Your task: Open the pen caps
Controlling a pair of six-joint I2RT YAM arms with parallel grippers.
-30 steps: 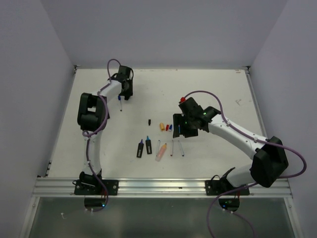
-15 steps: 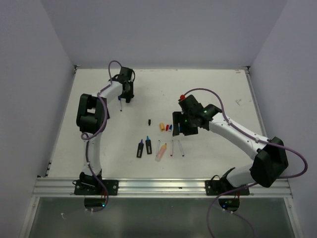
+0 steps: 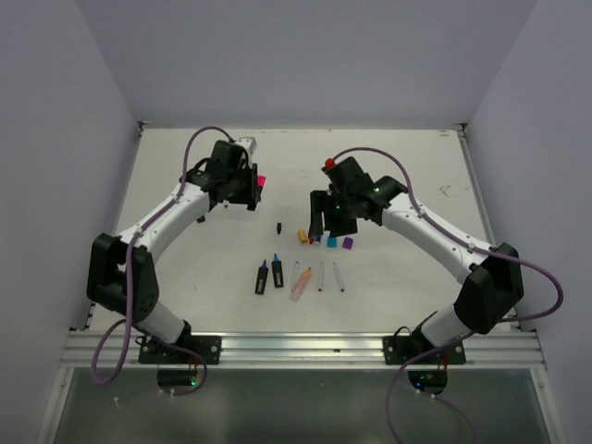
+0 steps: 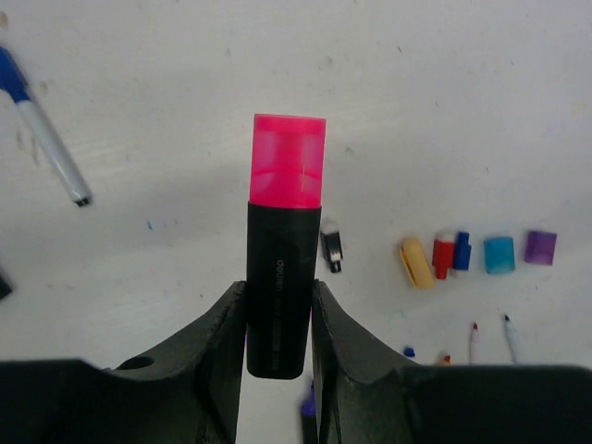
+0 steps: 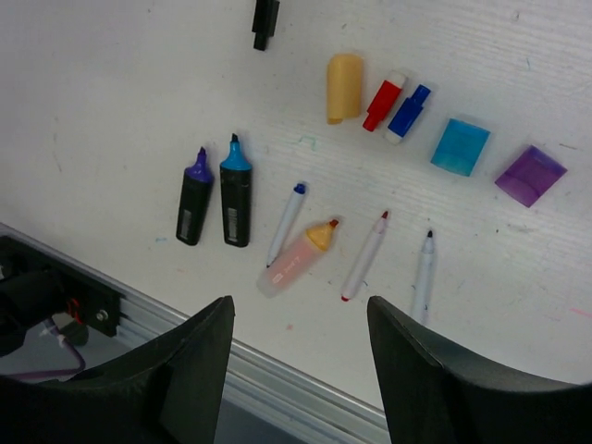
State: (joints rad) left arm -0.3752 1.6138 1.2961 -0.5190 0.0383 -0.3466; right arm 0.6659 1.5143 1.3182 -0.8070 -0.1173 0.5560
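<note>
While the left gripper (image 4: 277, 298) pinches the black barrel (image 4: 276, 277), partway closed | pink cap (image 4: 288, 159) still on, jutting past its fingertips along the pen's axis, aimed toward the right arm | right gripper (image 5: 301, 313) wide apart, empty, over the loose caps (image 5: 460, 146); likely puller.

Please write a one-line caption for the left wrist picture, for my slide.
Left gripper holds a black plastic highlighter barrel, its translucent pink cap on, above the white table.
</note>
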